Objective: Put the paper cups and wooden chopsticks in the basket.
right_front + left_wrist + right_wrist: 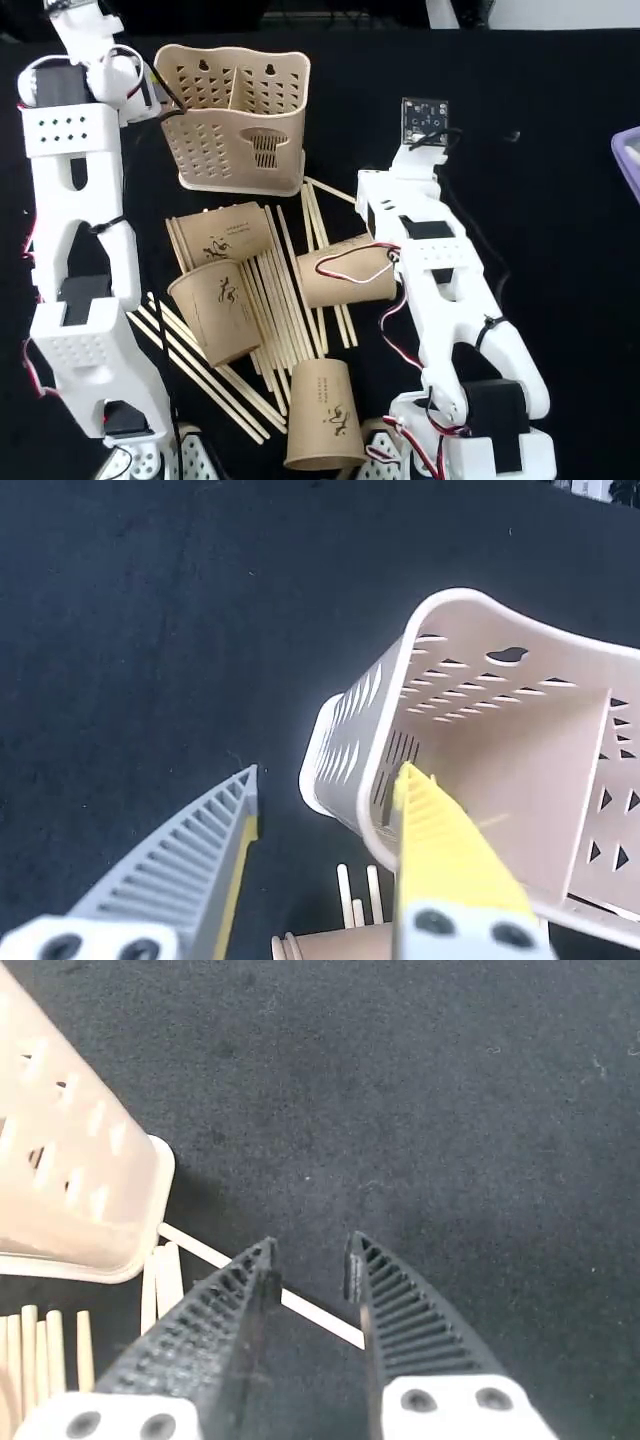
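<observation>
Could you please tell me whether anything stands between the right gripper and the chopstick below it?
Nothing visible does. The open right gripper hangs over a lone chopstick lying on the table by the basket.

4 cups (222, 310), chopsticks (285, 300) crowd table (545, 250) ctr; basket (225, 150) mouth open, rt side free.

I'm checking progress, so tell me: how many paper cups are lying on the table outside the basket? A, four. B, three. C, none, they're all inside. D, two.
A: four paper cups lie on their sides among the chopsticks, all outside the basket.
</observation>
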Controlling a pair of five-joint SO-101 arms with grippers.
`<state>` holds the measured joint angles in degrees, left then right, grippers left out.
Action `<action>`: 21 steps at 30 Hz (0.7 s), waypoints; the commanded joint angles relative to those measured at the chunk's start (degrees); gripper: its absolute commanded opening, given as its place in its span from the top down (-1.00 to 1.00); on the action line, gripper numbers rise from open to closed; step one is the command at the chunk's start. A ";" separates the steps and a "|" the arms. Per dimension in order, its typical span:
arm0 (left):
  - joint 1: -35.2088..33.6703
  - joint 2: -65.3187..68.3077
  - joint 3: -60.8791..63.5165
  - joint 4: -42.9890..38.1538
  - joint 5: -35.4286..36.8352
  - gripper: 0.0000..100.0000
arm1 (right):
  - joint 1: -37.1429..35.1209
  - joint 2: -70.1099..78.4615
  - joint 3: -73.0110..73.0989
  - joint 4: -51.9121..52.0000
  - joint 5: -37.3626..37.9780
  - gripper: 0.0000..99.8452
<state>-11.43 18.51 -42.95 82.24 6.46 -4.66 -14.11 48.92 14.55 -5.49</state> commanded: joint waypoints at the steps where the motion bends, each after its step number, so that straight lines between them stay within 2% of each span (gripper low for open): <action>1: -0.84 -0.62 -2.86 -0.53 0.00 0.56 | -0.79 -0.04 -0.13 -0.88 0.18 0.77; 6: -1.63 -1.67 -4.26 0.26 0.00 0.56 | -0.79 -0.04 -0.13 -0.88 0.18 0.77; 9: -2.77 -4.31 -10.68 5.27 0.00 0.56 | -0.53 -0.57 -0.84 1.93 0.18 0.77; 11: -4.18 -6.51 -14.64 9.49 0.00 0.56 | -0.35 -2.15 -3.82 8.35 0.18 0.77; 15: -8.48 -9.32 -19.91 18.99 -0.09 0.56 | 1.85 -6.64 -14.37 28.40 0.09 0.76; 19: -15.52 -10.81 -11.21 18.73 -0.09 0.57 | 5.45 -8.13 -25.98 45.10 0.62 0.75; 21: -17.54 -11.78 -4.09 18.73 -0.09 0.57 | 5.71 -8.04 -29.58 50.64 4.22 0.67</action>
<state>-24.53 10.24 -56.22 100.44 6.46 -1.05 -19.03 29.85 52.44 -5.49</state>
